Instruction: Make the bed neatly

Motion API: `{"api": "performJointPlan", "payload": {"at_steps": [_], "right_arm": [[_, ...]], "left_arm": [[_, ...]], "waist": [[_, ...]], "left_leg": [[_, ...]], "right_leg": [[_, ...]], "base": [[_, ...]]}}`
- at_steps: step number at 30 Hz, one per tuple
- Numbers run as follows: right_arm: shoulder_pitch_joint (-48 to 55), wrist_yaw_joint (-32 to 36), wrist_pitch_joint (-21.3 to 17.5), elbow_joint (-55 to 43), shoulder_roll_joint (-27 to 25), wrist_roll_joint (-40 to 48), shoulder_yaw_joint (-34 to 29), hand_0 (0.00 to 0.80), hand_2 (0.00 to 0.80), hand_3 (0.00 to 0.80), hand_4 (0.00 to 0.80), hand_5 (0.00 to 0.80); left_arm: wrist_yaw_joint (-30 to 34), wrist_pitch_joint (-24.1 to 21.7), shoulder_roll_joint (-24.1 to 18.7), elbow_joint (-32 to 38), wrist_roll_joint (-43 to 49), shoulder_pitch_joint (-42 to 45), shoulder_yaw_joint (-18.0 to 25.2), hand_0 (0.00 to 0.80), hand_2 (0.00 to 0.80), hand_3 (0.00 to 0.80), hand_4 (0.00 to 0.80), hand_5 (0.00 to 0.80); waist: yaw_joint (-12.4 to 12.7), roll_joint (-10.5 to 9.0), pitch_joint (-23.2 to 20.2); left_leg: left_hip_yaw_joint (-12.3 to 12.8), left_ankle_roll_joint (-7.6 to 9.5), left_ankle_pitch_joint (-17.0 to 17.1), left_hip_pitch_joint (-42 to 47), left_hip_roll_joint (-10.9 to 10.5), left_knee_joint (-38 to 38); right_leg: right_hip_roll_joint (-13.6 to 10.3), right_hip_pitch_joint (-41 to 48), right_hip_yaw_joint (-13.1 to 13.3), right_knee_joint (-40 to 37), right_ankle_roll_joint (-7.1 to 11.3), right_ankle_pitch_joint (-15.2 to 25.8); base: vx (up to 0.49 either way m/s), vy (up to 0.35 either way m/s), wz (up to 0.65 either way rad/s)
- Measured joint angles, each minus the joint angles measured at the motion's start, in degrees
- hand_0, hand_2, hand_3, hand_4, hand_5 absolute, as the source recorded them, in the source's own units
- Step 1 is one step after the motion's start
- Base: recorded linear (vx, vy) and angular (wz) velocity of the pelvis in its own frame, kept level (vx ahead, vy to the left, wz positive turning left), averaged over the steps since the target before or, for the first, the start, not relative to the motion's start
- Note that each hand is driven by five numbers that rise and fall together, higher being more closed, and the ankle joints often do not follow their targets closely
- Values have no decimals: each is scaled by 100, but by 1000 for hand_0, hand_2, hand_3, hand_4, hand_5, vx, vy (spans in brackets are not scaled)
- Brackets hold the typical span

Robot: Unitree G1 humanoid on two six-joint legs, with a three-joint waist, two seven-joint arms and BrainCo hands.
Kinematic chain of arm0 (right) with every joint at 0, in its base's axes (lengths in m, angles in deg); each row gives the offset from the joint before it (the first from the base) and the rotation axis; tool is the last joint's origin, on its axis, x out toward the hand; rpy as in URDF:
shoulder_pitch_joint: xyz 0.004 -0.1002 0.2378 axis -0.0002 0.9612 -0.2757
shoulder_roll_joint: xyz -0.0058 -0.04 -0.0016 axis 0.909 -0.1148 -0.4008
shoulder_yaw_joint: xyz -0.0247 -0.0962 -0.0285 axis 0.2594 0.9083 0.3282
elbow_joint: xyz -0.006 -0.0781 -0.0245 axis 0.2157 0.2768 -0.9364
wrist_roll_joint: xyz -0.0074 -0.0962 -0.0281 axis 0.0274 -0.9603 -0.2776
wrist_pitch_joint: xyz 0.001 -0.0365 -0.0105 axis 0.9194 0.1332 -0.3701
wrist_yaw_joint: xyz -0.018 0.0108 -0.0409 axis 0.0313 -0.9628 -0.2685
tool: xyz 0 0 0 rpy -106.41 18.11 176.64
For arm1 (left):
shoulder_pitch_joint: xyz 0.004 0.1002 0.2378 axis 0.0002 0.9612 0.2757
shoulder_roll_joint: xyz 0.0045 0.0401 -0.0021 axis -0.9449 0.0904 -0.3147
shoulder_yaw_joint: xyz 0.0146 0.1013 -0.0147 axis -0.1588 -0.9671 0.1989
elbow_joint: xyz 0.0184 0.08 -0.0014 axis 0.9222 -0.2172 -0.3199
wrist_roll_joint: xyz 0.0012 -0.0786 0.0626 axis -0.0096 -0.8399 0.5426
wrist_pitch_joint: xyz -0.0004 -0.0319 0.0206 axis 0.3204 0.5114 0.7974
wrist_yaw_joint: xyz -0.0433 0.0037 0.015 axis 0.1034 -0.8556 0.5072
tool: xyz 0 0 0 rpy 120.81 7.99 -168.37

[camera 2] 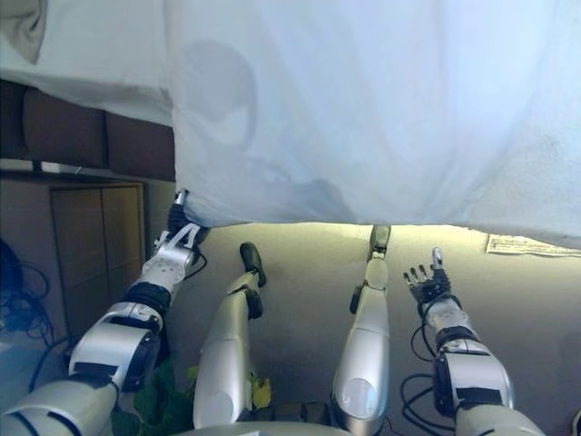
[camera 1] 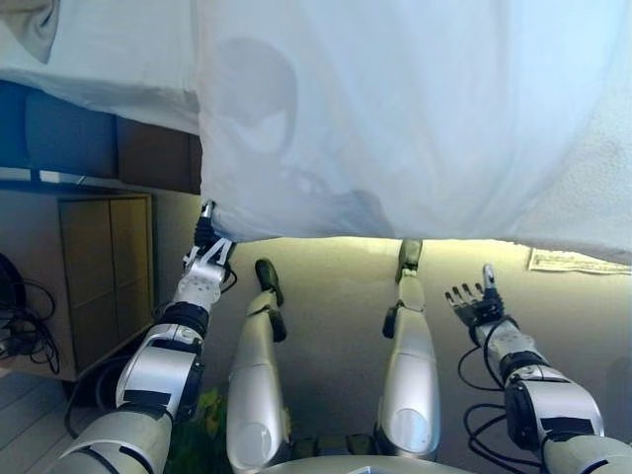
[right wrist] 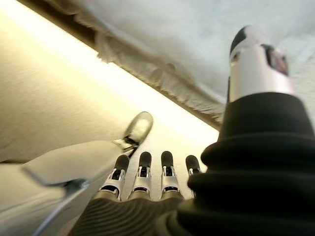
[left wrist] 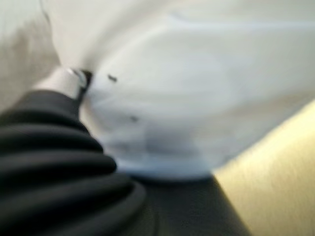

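Note:
A white sheet [camera 1: 415,118] hangs over the near edge of the bed and fills the upper part of both eye views. My left hand [camera 1: 205,255] reaches up to the sheet's lower left corner, its fingers closed on the cloth. In the left wrist view the sheet [left wrist: 197,98] lies right against the hand. My right hand [camera 1: 474,301] is open with straight fingers, empty, just below the sheet's lower edge [right wrist: 162,78] and apart from it.
A wooden cabinet [camera 1: 104,267] stands at the left with cables [camera 1: 25,316] beside it. A dark bed frame [camera 1: 153,153] shows under the sheet at the left. A textured white blanket [camera 1: 604,188] lies at the right. A paper [camera 1: 578,262] lies on the floor.

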Motion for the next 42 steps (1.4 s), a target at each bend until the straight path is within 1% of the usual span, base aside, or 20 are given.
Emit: {"api": "performJointPlan", "payload": {"at_steps": [5,8,10,13,15,17,20,24,26,29,31,33,36,37,38,40,41,42], "right_arm": [[18,-234,-268,-77,413,-380,206,0,0,0,0,0],[74,-377,-428,-220,436,-383,217,0,0,0,0,0],[169,-385,-543,-314,366,-360,202,0,0,0,0,0],[339,-329,-638,-341,200,-211,180,0,0,0,0,0],[458,-306,-694,-405,159,-89,34,0,0,0,0,0],[593,-269,-705,-461,95,-16,-130,0,0,0,0,0],[722,-222,-730,-553,-4,36,-353,0,0,0,0,0],[814,-203,-739,-524,-20,235,-647,0,0,0,0,0],[820,-157,-747,-506,-13,257,-767,0,0,0,0,0],[816,-171,-791,-520,-35,256,-874,0,0,0,0,0],[778,-234,-791,-520,-37,252,-939,0,0,0,0,0],[720,-259,-791,-504,-34,247,-938,0,0,0,0,0],[602,-124,-823,-382,4,253,-916,0,0,0,0,0],[570,-49,-835,-381,67,259,-913,0,0,0,0,0],[556,63,-844,-384,166,270,-907,0,0,0,0,0],[522,243,-908,-404,360,393,-773,0,0,0,0,0],[492,316,-944,-429,443,466,-707,0,0,0,0,0],[448,358,-955,-440,495,498,-672,0,0,0,0,0]], "left_arm": [[-4,-35,164,-42,2,293,135,0,0,0,0,0],[70,-81,243,-31,1,459,135,0,0,0,0,0],[160,-198,314,43,3,618,132,0,0,0,0,0],[138,-474,426,620,216,1049,123,0,0,0,0,0],[83,-560,430,960,258,1298,128,0,0,0,0,0],[148,-576,431,1234,198,1460,134,0,0,0,0,0],[586,-555,404,1922,-88,1679,138,0,0,0,0,0],[1697,-384,567,2681,-449,1872,130,0,0,0,0,0],[2252,-201,665,2935,-625,2004,184,0,0,0,0,0],[3002,181,804,3114,-900,2145,251,0,0,0,0,0],[3300,422,906,3109,-1113,2079,243,0,0,0,0,0],[3463,599,1040,3073,-1382,1976,237,0,0,0,0,0],[3634,683,1136,2807,-1622,1636,191,0,0,0,0,0],[3700,692,1112,2713,-1631,1504,196,0,0,0,0,0],[3761,700,1061,2597,-1631,1360,198,0,0,0,0,0],[3800,708,944,2401,-1631,1091,196,0,0,0,0,0],[3800,708,877,2333,-1632,965,195,0,0,0,0,0],[3799,711,806,2241,-1633,830,191,0,0,0,0,0]], "waist": [[21,2,1],[60,16,8],[143,27,14],[189,45,14],[206,68,13],[276,118,9],[374,190,5],[592,321,-9],[632,361,-18],[629,398,-45],[619,413,-54],[620,417,-58],[623,376,-55],[603,316,-41],[610,212,-48],[573,-71,-43],[487,-227,-54],[418,-335,-41]], "left_leg": [[7,1,1,7,-23,18],[39,1,1,126,-37,-9],[73,3,1,319,-55,-62],[103,15,14,606,-61,-199],[75,9,16,740,-41,-256],[29,-15,43,858,-36,-310],[-19,-18,110,955,-72,-423],[-78,-21,131,1144,-87,-511],[-112,-22,133,1245,-100,-528],[-141,-15,129,1332,-178,-525],[-152,2,125,1298,-202,-486],[-176,17,114,1149,-189,-391],[-204,40,101,791,-158,-250],[-225,23,108,652,-88,-182],[-242,3,100,505,-67,-131],[-260,-10,92,215,14,-26],[-278,-4,88,44,20,44],[-301,-3,84,-118,14,110]], "right_leg": [[-15,0,2,3,-3,3],[-27,79,22,2,0,6],[-63,221,27,0,6,7],[-106,503,-39,-96,23,-8],[-98,672,-156,-139,22,-9],[-84,821,-235,-184,0,4],[-113,945,-327,-206,1,1],[-118,1201,-431,-289,6,-2],[-125,1329,-474,-298,8,-18],[-194,1438,-492,-298,21,-34],[-220,1440,-491,-296,19,-32],[-208,1357,-494,-290,9,-24],[-136,1088,-491,-298,-41,27],[-87,983,-489,-299,-60,63],[-35,854,-488,-307,-77,85],[49,626,-470,-342,-131,130],[58,485,-465,-342,-135,134],[56,377,-462,-355,-123,124]], "base": [[0,0,0],[-4,-6,-3],[3,-93,-3],[6,-182,0],[1,-172,4],[5,-99,7],[8,-90,13],[21,-97,7],[54,-8,7],[19,39,8],[-35,25,6],[-68,-46,5],[-89,-114,1],[-52,-61,-7],[-49,-19,-9],[-38,23,-11],[-26,46,-2],[-16,73,4]]}}
